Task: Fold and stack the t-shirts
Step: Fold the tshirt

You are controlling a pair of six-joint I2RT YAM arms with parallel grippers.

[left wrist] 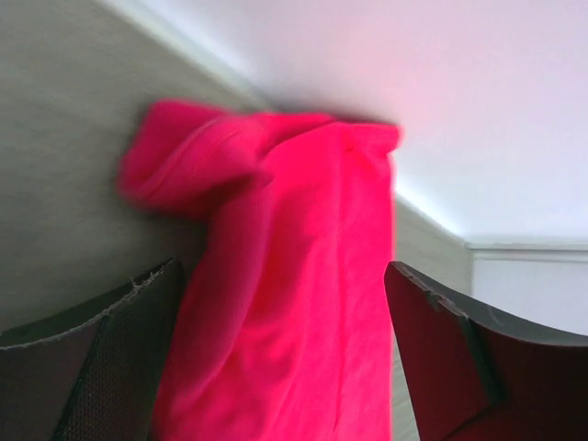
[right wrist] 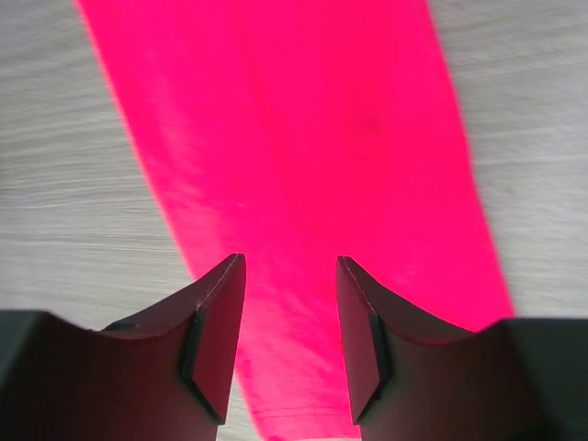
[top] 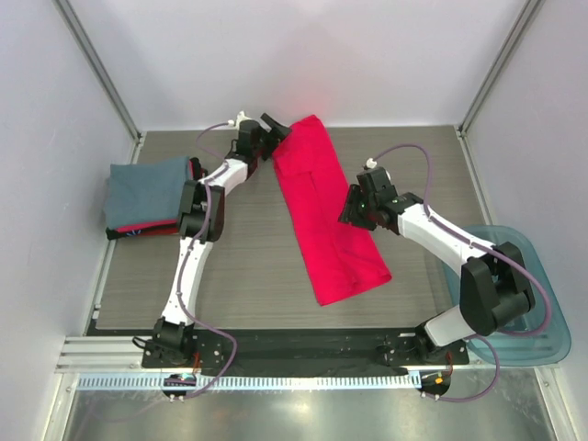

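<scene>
The red tee point(top: 326, 216) lay as a strip from the far edge toward the near right corner. Left gripper point(top: 274, 129) gaped over its far end, right gripper point(top: 349, 211) gaped over its middle.

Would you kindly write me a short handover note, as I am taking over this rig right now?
Left gripper: open, fingers either side of the far end of the red-pink t-shirt, not closed on it.
Right gripper: open, over the middle of that shirt, near its right edge.
Red-pink t-shirt: folded into a long narrow strip, lying diagonally mid-table.
Done: the blue-grey t-shirt lies folded at the table's left edge, on top of red and dark cloth.
Left to do: fold the strip shorter, then place it on that pile.
</scene>
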